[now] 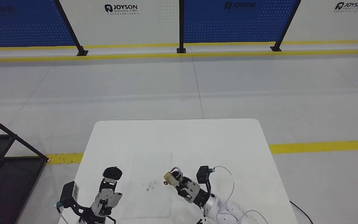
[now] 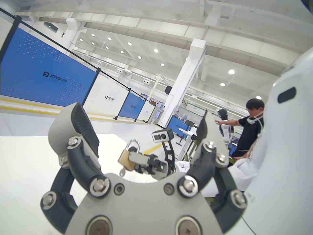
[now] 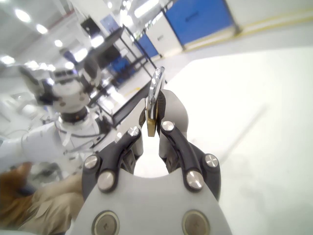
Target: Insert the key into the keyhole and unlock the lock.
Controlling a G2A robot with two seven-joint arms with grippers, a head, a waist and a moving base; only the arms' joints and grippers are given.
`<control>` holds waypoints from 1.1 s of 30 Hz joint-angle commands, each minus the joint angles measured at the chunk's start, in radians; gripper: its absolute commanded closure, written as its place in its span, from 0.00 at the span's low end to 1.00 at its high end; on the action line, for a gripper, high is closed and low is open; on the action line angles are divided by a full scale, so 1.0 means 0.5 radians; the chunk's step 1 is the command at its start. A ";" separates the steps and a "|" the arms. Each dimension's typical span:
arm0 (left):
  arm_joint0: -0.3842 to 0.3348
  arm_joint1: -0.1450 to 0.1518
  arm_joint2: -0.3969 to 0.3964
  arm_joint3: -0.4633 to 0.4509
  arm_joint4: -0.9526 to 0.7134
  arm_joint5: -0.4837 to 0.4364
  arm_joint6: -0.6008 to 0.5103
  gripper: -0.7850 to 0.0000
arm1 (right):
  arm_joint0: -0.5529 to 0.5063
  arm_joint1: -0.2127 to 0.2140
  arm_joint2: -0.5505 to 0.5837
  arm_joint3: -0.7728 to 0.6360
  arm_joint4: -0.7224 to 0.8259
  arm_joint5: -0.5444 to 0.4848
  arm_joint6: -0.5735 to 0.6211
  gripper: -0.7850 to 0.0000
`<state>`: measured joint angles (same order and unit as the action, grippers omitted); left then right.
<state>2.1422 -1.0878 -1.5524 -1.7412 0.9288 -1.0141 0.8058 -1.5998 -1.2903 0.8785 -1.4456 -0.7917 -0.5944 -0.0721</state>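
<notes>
The left claw point(image 2: 141, 123) hangs wide open with nothing in it, over the near left part of the white surface point(image 1: 224, 145). To its right, the right claw point(image 3: 153, 113) is clamped on the brass lock point(image 2: 126, 158) over the near middle, with 1 key point(image 2: 122, 171) jutting from the lock's base.

The lock point(image 1: 170, 177) stands between left hand point(image 2: 143, 121) and right hand point(image 1: 178, 181).

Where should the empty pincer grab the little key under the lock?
Pinch the key by its small silver head, coming from below the padlock: it pokes out of the brass underside, while the right pincer holds the body. The left pincer is open.
</notes>
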 commanded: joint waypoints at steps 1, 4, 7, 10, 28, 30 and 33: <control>0.002 0.004 -0.078 0.038 0.039 0.035 0.021 0.00 | 0.091 -0.025 -0.104 0.079 0.074 0.040 0.246 1.00; 0.003 0.003 -0.083 0.040 0.054 0.042 0.029 0.00 | 0.229 -0.070 -0.235 0.168 0.164 0.143 0.489 1.00; 0.003 0.003 -0.083 0.040 0.054 0.042 0.029 0.00 | 0.338 -0.117 -0.350 0.252 0.226 0.236 0.631 1.00; 0.003 0.003 -0.083 0.040 0.054 0.042 0.029 0.00 | 0.421 -0.154 -0.427 0.336 0.256 0.342 0.730 1.00; 0.003 0.003 -0.083 0.040 0.054 0.042 0.029 0.00 | 0.480 -0.197 -0.526 0.362 0.091 0.560 0.691 0.00; 0.003 0.003 -0.083 0.040 0.054 0.042 0.029 0.00 | 0.436 -0.172 -0.495 0.286 0.010 0.586 0.664 0.00; 0.003 0.003 -0.083 0.040 0.054 0.042 0.029 0.00 | 0.345 -0.126 -0.432 0.123 -0.116 0.614 0.627 0.00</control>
<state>2.1435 -1.0863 -1.5937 -1.7214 0.9556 -0.9931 0.8201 -1.4092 -1.3622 0.6498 -1.3513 -0.8244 -0.2922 0.2467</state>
